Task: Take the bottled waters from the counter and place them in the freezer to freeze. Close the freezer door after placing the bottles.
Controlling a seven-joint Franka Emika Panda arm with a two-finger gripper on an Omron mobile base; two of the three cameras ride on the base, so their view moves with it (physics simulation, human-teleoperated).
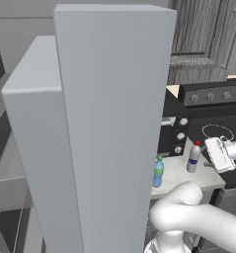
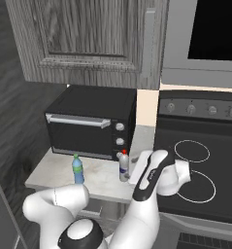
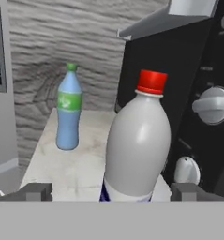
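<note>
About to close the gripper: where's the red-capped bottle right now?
The red-capped bottle stands on the counter between the open gripper's fingertips, beside the toaster oven.

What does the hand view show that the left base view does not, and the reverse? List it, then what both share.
Hand view: the open tool with its tips either side of the red-capped bottle.

Left base view: the tall grey freezer door swung open in the foreground, the black stovetop with its ring markings, and the white arm.

Both: the two bottles standing apart on the counter and the black toaster oven with its knobs beside them.
</note>
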